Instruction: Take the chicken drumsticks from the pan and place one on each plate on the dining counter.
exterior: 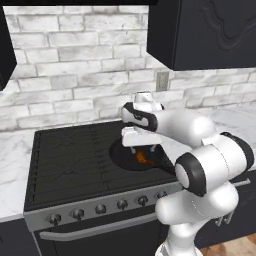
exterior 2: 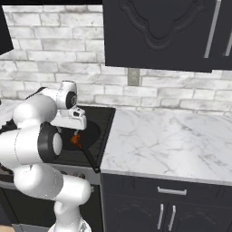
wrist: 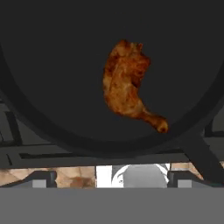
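The stove [exterior: 75, 160] sits between marble worktops, under a brick wall. The pan [exterior: 125, 155] rests near the stove's front right corner, its handle [exterior 2: 90, 158] running out toward the front edge. The arm bends over it, and the gripper [exterior: 141, 148] hangs straight above the pan, empty, fingers spread wide.

One drumstick [wrist: 129, 85] lies in the pan; in the base views it is an orange patch just under the hand [exterior 2: 76, 139]. I cannot tell whether a second one is there.

In the hand view the drumstick lies ahead of the fingertips, well inside the pan's rim, a little off centre. Its long axis runs diagonally: thick meaty end toward the top of that view, thin bone end pointing down and right, toward the side where the handle leaves the pan.

The coming move, as I judge it, is a descent onto the meaty part, with the wrist turned so the fingers close across that diagonal, not along it.
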### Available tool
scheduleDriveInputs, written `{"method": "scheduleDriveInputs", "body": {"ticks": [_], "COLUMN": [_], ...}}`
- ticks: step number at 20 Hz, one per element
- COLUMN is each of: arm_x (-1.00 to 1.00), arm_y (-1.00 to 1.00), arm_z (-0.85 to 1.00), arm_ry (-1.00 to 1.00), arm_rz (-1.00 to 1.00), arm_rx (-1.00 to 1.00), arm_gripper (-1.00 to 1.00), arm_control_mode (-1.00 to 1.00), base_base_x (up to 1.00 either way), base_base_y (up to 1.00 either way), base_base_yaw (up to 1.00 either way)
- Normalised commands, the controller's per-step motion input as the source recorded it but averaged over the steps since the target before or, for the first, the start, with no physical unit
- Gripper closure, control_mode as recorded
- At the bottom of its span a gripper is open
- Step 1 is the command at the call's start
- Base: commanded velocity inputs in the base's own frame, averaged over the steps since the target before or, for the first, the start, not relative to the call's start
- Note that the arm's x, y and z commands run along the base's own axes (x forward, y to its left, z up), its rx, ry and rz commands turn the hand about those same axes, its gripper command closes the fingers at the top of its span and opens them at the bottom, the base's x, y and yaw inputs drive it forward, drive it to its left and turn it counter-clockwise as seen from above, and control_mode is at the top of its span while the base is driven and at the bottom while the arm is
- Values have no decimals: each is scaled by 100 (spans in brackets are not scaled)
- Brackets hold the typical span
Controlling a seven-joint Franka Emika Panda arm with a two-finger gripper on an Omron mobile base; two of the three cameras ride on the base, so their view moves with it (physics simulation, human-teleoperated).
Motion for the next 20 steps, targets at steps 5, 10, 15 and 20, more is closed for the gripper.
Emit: {"method": "scheduleDriveInputs", "body": {"ticks": [5,10,15,20], "arm_x": [0,0,8,2], "arm_y": [-12,-13,0,0], "arm_z": [-33,-31,-28,-26], "arm_ry": [0,-5,-16,-20], "arm_rz": [24,23,18,17], "arm_rx": [-4,0,1,1], "arm_gripper": [-100,-100,-100,-100], "arm_control_mode": [-100,-100,-100,-100], "base_base_x": [0,0,0,0], "base_base_y": [0,0,0,0], "base_base_yaw": [0,0,0,0]}}
